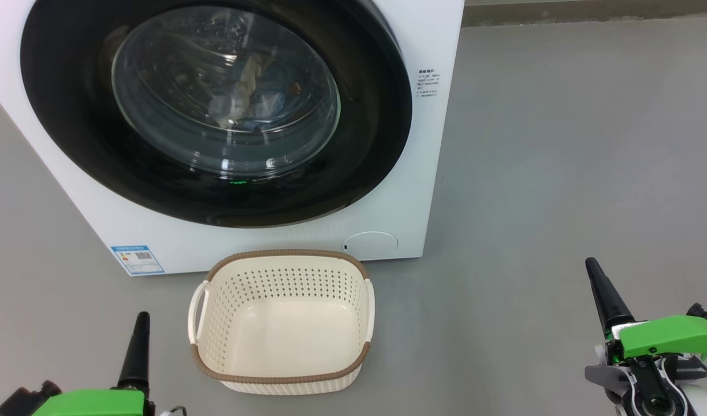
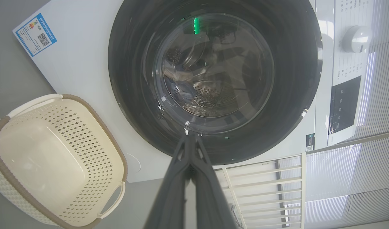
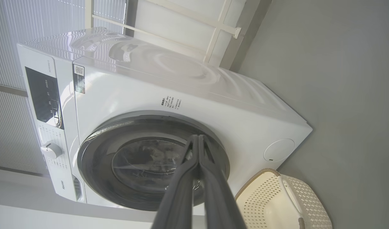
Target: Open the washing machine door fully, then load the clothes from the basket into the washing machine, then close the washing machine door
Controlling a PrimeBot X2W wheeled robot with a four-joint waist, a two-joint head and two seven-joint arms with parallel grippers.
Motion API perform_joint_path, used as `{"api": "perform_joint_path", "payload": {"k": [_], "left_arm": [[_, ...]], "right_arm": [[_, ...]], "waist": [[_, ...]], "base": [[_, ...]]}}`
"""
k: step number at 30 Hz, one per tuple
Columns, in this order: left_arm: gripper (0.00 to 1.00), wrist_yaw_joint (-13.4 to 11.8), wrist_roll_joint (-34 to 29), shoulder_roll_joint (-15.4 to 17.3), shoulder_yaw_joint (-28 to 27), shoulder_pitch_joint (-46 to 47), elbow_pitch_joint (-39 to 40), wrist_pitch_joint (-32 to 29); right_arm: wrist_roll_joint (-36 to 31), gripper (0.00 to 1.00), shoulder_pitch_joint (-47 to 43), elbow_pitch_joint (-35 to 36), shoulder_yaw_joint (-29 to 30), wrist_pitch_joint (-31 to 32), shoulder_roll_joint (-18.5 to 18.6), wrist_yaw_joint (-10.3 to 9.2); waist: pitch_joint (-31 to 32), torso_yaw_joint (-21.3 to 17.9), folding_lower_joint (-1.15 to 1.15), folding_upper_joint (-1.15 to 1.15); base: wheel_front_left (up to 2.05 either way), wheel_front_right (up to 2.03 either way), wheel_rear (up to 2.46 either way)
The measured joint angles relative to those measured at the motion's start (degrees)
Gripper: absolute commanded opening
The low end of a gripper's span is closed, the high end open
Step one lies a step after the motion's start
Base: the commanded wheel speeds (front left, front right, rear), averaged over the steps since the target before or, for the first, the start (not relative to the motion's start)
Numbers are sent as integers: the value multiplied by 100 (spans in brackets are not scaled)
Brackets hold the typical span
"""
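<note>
The large round glossy black washing machine door (image 1: pixel 215 110) sits shut on the big white washing machine (image 1: pixel 428 173), with light blue and cream clothes (image 1: pixel 246 98) behind its glass. The cream perforated plastic basket (image 1: pixel 284 266) stands just nearer. At near left and right, the left gripper (image 1: pixel 142 318) and right gripper (image 1: pixel 591 266) are pinched closed on nothing.

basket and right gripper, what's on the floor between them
Nothing; in the head view only bare grey floor lies between the basket and the right gripper.
</note>
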State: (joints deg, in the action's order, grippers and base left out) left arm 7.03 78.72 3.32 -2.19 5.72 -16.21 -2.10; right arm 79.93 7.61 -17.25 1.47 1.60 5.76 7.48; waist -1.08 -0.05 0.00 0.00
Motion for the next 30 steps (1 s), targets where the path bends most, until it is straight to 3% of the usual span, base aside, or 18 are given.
{"api": "perform_joint_path", "payload": {"k": [30], "left_arm": [[0,8,1291,-100,-250,-13,36,-404]], "right_arm": [[1240,0,-243,154,579,437,-290,-2]], "waist": [[91,5,0,0]], "base": [[0,0,0]]}}
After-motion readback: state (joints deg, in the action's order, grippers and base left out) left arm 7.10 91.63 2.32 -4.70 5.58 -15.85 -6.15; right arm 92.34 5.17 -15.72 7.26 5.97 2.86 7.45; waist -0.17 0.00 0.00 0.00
